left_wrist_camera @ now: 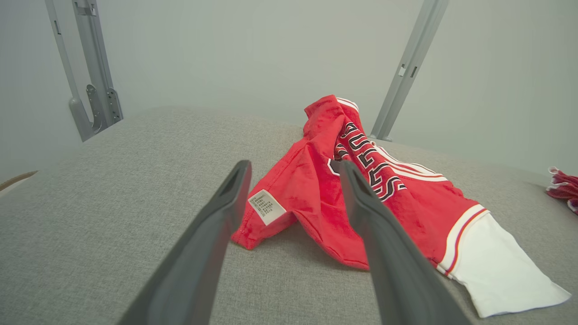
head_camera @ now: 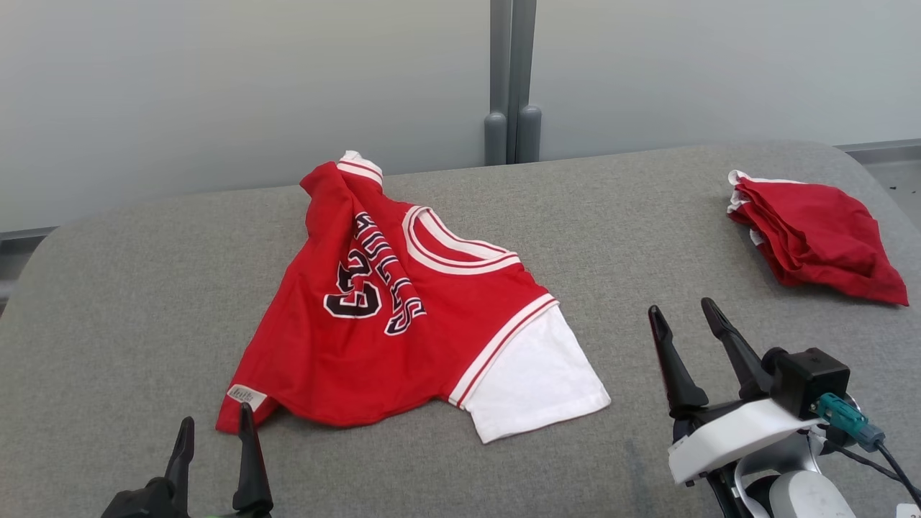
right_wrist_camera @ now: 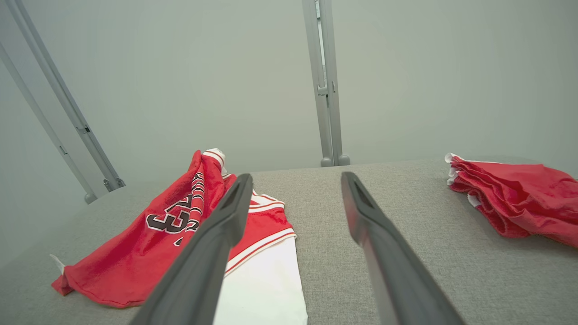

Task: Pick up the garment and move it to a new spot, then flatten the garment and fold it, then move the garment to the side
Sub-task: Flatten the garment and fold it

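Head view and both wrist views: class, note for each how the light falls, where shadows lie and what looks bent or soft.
Head view: soft, even light, no glare, a thin shadow under the red jersey on the grey table. Left wrist view: the left gripper looms large, the grey posts splay outward. Right wrist view: the right gripper looms likewise, one post slants.
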Robot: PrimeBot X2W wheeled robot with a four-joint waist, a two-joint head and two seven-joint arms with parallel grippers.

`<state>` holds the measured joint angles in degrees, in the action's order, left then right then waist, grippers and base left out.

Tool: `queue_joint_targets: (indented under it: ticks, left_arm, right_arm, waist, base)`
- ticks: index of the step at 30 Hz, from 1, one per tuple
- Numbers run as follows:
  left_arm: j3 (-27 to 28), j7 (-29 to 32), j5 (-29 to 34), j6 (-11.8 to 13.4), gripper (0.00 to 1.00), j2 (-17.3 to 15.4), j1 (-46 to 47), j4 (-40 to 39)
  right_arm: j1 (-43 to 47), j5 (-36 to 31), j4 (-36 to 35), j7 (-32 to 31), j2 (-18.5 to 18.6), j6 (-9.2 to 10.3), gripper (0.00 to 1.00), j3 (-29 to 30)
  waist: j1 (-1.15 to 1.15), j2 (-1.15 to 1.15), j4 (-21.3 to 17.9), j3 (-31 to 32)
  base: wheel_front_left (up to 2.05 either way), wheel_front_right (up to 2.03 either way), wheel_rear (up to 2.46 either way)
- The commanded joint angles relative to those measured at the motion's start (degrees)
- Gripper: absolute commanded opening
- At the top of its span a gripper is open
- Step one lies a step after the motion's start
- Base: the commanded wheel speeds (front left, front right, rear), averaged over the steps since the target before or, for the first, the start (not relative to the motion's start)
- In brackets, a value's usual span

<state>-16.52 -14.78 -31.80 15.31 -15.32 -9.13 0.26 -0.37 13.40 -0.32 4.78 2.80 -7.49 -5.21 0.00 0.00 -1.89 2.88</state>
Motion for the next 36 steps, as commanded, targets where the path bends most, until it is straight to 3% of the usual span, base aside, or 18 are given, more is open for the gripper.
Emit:
queue_joint_targets:
  ticks: [1,24,30,36]
  left_arm:
    - [0.41,-0.34,0.10,0.32,1.00,-0.33,-0.90,-0.21]
    - [-1.05,0.79,0.08,0.79,1.00,-0.51,0.12,-0.54]
    - [-1.74,0.74,-0.16,0.19,1.00,0.18,1.10,0.23]
    - [-2.25,0.87,0.00,-0.04,1.00,0.23,1.86,0.56]
  right_arm:
    - [0.34,-0.38,-0.09,-0.05,0.18,0.00,1.00,-0.09]
    - [0.42,2.14,2.43,-3.11,0.19,0.00,1.00,0.98]
    - [-0.28,6.57,11.73,-7.65,0.17,-0.01,1.00,2.04]
    - [-3.40,10.02,21.21,-7.60,0.18,-0.01,1.00,0.31]
  waist:
    - [0.00,0.00,-0.01,0.05]
    - [0.00,0.00,0.55,-0.74]
    - [0.00,0.00,2.10,-1.81]
    - [0.00,0.00,4.47,-3.05]
  base:
    - [0.00,0.00,0.00]
    - [0.00,0.00,0.00]
    - [0.00,0.00,0.00]
    - [0.00,0.00,0.00]
